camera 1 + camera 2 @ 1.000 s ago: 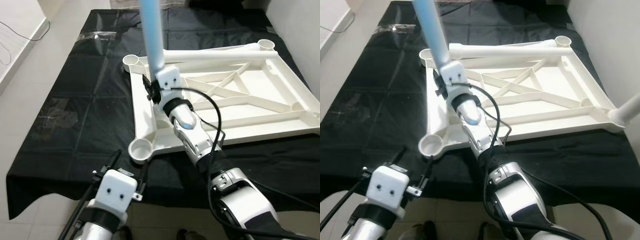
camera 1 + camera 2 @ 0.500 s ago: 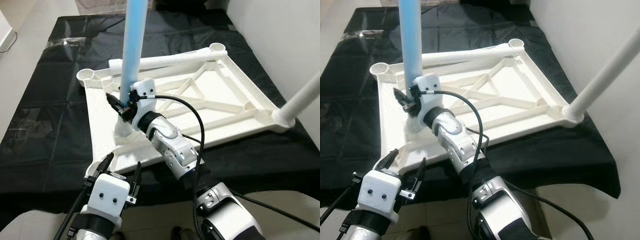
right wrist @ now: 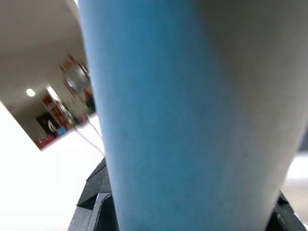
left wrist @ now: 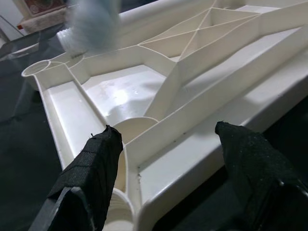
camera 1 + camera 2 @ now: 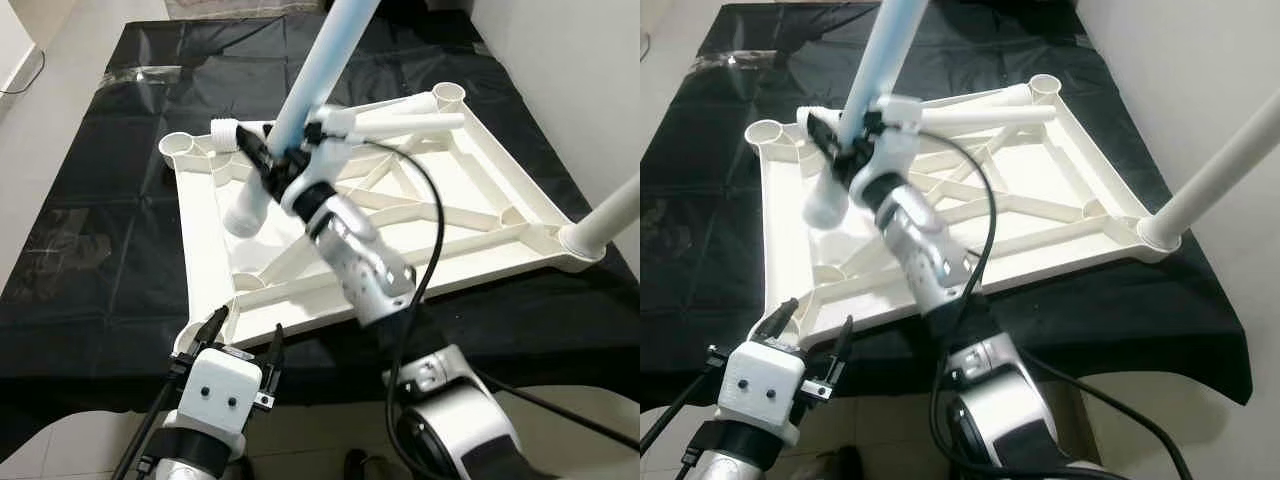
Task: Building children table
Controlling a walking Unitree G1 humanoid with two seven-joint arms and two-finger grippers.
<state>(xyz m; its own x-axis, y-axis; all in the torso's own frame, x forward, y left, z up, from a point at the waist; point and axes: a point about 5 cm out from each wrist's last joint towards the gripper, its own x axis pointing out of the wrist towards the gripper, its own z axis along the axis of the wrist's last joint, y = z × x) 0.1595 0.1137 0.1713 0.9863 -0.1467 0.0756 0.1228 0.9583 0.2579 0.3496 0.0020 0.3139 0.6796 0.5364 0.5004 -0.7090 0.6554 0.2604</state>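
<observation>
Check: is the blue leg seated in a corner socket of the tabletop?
No. The blue leg hangs tilted in the right end effector, its end clear of the tabletop.

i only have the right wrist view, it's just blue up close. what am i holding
Observer: The right gripper is shut on a pale blue table leg, tilted over the white upturned tabletop.
Operator: is a socket below it
Observer: No, its lower end hangs over the ribbed underside, between the corner sockets.
Operator: where's the left gripper
Observer: The left gripper has its jaws open, at the tabletop's near corner socket.
</observation>
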